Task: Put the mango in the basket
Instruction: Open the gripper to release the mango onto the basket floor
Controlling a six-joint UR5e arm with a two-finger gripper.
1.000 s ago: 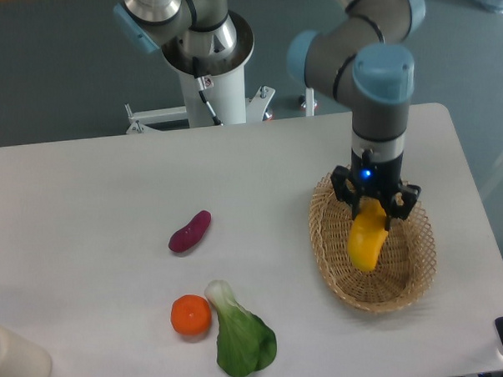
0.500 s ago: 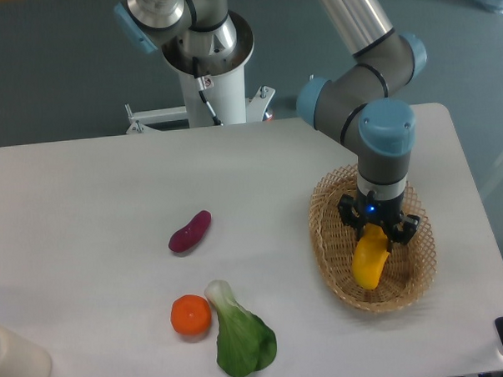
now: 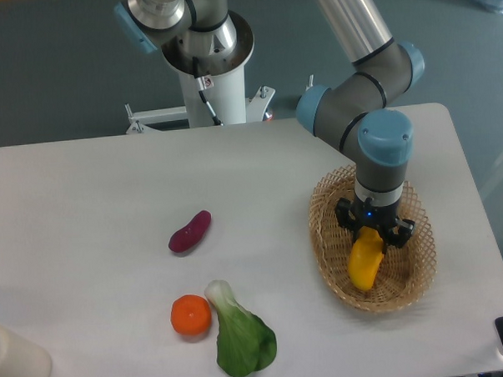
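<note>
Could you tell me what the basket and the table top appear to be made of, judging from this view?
The basket looks like woven wicker or a similar plant fibre: light tan, matte, with a visible criss-cross weave along its rim and walls. The table looks like a smooth white laminate or painted board with a dull, even finish and no grain or seams; the exact material cannot be told.

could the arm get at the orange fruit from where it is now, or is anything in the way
Probably not right away: the end effector is shut on the mango down in the basket. Once it lets go, the orange fruit looks open from above, though the bok choy lies close beside it.
</note>
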